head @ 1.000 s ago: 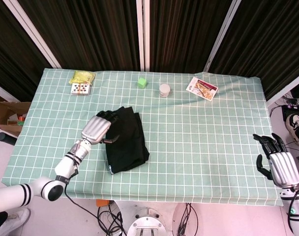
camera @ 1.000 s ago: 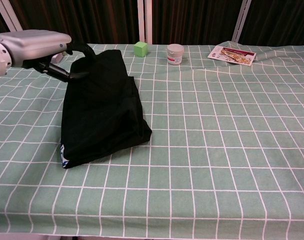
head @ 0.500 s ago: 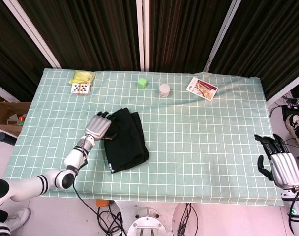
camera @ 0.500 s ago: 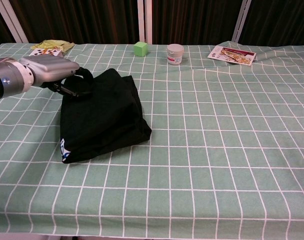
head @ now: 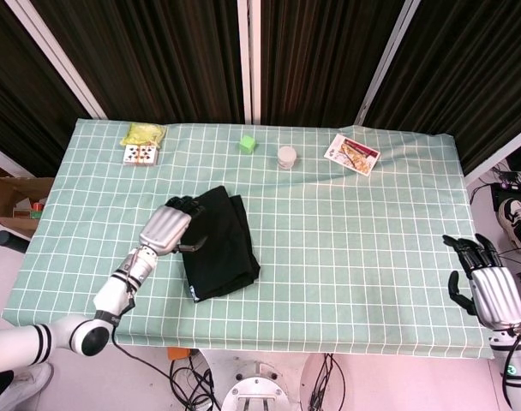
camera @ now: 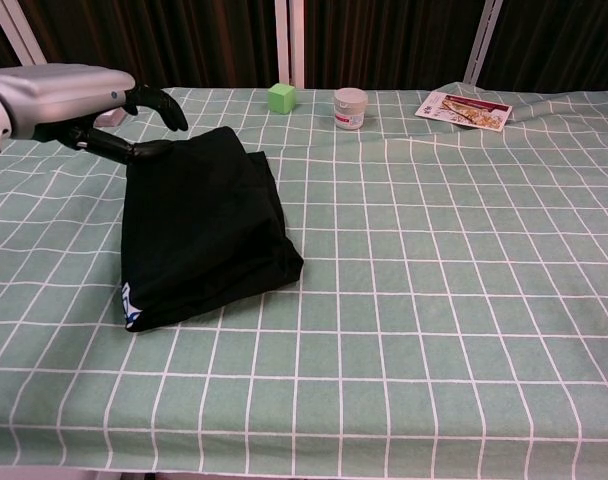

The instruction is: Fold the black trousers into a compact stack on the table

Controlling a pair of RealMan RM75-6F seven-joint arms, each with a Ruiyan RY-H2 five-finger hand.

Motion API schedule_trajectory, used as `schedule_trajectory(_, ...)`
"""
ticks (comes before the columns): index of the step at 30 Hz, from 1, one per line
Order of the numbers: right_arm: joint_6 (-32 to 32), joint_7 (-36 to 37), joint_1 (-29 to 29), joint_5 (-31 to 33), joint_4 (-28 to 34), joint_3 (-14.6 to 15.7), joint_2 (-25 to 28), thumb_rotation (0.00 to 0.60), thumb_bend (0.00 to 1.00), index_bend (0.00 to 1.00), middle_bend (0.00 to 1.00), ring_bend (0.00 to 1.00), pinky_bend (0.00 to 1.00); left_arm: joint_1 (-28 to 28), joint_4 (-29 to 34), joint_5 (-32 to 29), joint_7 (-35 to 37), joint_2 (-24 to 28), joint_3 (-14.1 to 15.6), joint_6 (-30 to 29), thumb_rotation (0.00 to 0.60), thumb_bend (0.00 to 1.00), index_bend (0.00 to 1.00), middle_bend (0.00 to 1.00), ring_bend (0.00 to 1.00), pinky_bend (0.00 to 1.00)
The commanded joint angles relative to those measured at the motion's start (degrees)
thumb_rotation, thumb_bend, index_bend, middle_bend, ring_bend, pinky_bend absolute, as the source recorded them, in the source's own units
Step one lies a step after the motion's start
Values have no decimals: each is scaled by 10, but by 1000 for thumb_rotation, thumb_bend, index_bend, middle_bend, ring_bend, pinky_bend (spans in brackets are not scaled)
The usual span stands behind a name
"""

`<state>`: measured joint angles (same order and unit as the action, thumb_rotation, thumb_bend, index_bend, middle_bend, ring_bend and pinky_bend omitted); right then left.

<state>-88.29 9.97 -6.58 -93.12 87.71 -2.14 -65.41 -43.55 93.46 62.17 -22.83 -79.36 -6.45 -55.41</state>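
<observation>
- Black trousers (head: 219, 244), head view: folded stack on the left half of the green checked table (head: 355, 240); my left hand (head: 168, 229) sits at their left edge, fingers curled, grip unclear. My right hand (head: 487, 288) hangs off the table's right edge, fingers apart.
- Chest view: left hand (camera: 64, 95) above the trousers' (camera: 199, 235) far corner, fingertips spread.

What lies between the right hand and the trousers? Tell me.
Only bare checked tablecloth between the right hand and the trousers, as the head view shows.
</observation>
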Motion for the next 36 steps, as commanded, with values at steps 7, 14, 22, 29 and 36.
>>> schedule_trajectory(7, -1, 5, 0, 2, -4, -2, 0, 600, 698, 144, 252, 165, 107, -18, -96, -59, -9, -71, 10, 63, 190, 380, 224, 212, 106, 171)
schedule_trajectory(14, -3, 8, 2, 1, -6, 0, -2, 600, 698, 144, 251, 165, 107, -26, -115, -90, -19, -80, 10, 77, 192, 379, 224, 218, 106, 166)
schedule_trajectory(22, -6, 8, 3, 0, -6, -1, 0, 600, 698, 144, 251, 165, 107, 13, 15, 31, -1, -30, 21, -30, 168, 380, 224, 218, 106, 166)
schedule_trajectory(29, 0, 9, 0, -1, -9, 0, -3, 600, 699, 144, 251, 165, 107, 15, 54, 106, 1, -46, 61, -15, 171, 379, 225, 218, 106, 165)
schedule_trajectory(36, -3, 9, 3, 0, -9, 1, -3, 600, 699, 144, 251, 165, 107, 2, 29, 113, -26, -90, 73, 19, 172, 380, 229, 218, 106, 165)
